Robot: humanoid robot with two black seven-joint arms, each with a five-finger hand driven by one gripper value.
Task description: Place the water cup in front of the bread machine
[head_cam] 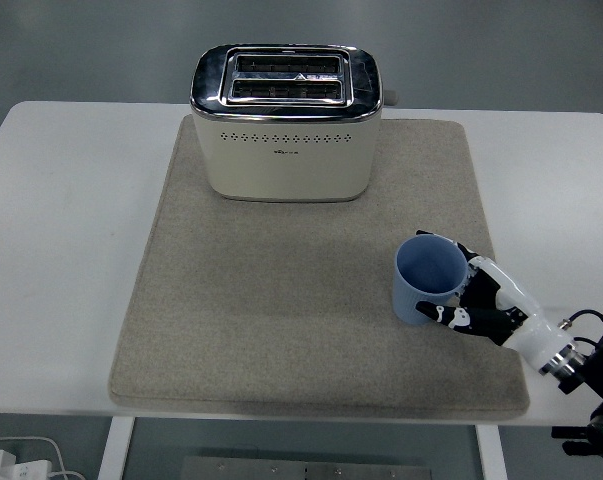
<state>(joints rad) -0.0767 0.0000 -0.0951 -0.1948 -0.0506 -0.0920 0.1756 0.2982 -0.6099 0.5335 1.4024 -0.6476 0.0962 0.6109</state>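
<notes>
Head view. Blue water cup [430, 279] sits lower right of frame on the beige mat [281, 300], near its right edge. Right hand [481, 298] clamped around the cup; far-side fingers hidden. Cream toaster [286, 122] upper centre, well apart. Wide bare mat between them. Forearm cut off at the lower right corner. White table [61, 250] bare at left.

The white surface [61, 250] is largely covered by a beige felt mat [281, 300], which is laid flat across its middle and reaches close to the near edge. Bare strips of the surface are left on either side of the mat.
</notes>
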